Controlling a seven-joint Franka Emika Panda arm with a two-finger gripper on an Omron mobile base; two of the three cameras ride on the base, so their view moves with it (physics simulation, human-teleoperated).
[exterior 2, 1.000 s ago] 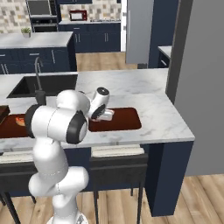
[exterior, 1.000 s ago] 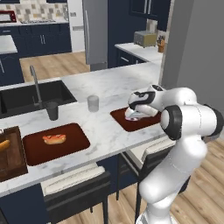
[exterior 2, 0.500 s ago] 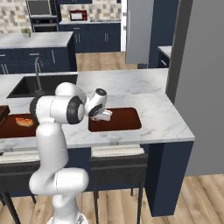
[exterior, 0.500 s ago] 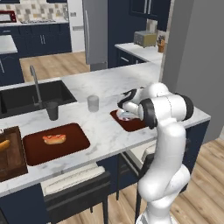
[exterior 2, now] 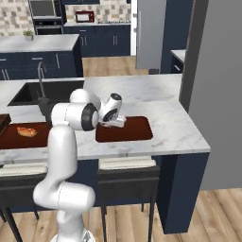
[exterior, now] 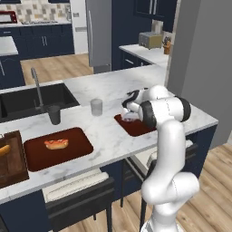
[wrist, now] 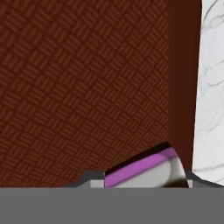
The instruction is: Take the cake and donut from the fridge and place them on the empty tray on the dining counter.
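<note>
The gripper (exterior: 128,113) hangs low over the tray (exterior: 141,128) on the counter (exterior: 108,136); whether its jaws are apart I cannot tell. A purple-striped piece (wrist: 140,168) — donut or cake, unclear — shows at the fingers, close to the tray's edge. Best to let go fully, then lift straight up. The glass (exterior: 96,107) stands near on the left, the hot-dog tray (exterior: 72,149) well apart — nothing blocks a straight lift.

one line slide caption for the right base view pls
White Franka arm lowers its end effector onto the far-left corner of the dark red tray on the marble dining counter.
</note>
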